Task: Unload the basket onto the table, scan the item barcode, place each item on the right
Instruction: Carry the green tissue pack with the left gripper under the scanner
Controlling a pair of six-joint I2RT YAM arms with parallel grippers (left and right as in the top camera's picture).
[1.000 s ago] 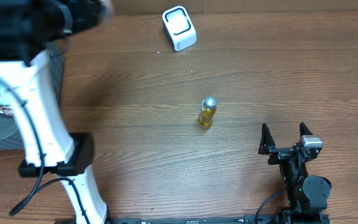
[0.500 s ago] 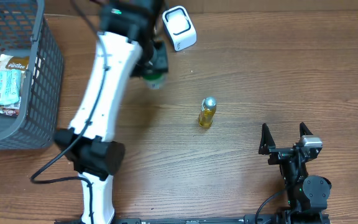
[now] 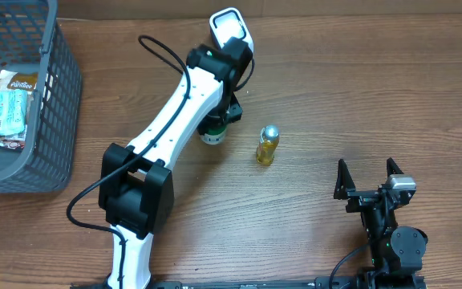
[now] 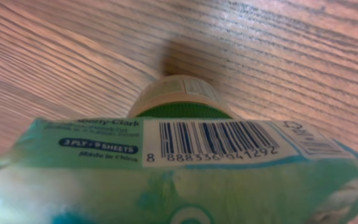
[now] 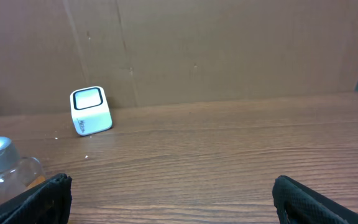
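Overhead view first: the left arm is stretched from the lower left up toward the top centre, and the left gripper is largely hidden under its own wrist. A white tub with a green lid is seen just beneath it. The white scanner stands at the top centre, near the wrist but apart from the tub. A small bottle of yellow liquid with a silver cap stands upright just right of the tub. A grey basket with other packets is seen at the upper left. At the lower right the right gripper is parked, its jaws spread wide and holding nothing.

Left wrist view now: the frame is filled by a green-and-white tissue pack, carried clear of the wooden table. The fingers themselves are not shown, so the grip is judged from the way the pack hangs there. The barcode is seen sharp and whole, right of centre. A rounded beige-and-green shape behind the pack is the tub.

Right wrist view: the two fingertips are seen at the lower corners, well apart, with the scanner at mid left and the bottle's cap at the left edge.

The step in hand is judged to be the setting down of the item. The item is not yet on the table, so it needs to be lowered near the bottle and released.
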